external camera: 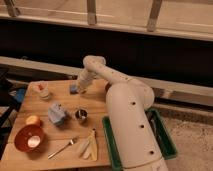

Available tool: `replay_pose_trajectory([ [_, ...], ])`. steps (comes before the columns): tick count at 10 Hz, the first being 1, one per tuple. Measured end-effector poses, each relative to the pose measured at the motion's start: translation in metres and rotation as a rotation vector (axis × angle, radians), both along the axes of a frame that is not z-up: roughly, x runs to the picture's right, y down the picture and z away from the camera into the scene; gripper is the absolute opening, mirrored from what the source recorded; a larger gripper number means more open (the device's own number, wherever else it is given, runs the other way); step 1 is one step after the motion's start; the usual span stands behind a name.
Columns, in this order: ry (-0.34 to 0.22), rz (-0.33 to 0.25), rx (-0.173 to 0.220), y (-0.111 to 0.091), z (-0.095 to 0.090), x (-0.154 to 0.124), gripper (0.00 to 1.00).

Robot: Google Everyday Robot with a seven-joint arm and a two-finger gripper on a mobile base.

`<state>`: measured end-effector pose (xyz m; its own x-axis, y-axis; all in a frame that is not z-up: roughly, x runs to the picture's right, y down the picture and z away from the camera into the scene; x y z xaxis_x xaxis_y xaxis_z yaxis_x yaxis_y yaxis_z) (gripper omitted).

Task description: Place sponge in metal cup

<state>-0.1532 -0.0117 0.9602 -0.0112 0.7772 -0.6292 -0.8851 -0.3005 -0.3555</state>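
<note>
— Where is the gripper (80, 88) from where you stand?

— Down at the far edge of the wooden table (60, 132). The white arm loops up from the robot's body and drops back to the board, so the gripper sits low, right beside the sponge (73, 89).

— Has it got the sponge?

— I can't say. The sponge is a small blue block on the wood at the back, and the gripper is right against its right-hand side, perhaps touching it. The gripper is nearly closed, but I cannot tell whether it is clamped on it.

— And the metal cup (81, 116)?

— Upright near the middle of the table, nearer to us than the sponge and apart from it. It is shiny outside and dark inside.

— What else is on the board?

— A lumpy pale blue cloth (56, 114) lies just left of the cup. An orange-red bowl (20, 133) is at the near left corner, with a small round orange thing (33, 120) behind it. A fork (62, 148) lies along the near edge, beside some pale yellow pieces (87, 146) I can't identify. A small pale cup (44, 92) stands at the back left.

— And off the table?

— A green bin (108, 142) on the right, by the robot's base.
</note>
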Motion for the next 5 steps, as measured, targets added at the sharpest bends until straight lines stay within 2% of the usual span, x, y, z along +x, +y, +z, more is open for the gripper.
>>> replay_pose_trajectory([
  [3,0.035,-0.001,0.053,-0.020,-0.016,0.008,0.51],
  [5,0.058,0.008,0.077,-0.032,-0.020,0.017,0.69],
])
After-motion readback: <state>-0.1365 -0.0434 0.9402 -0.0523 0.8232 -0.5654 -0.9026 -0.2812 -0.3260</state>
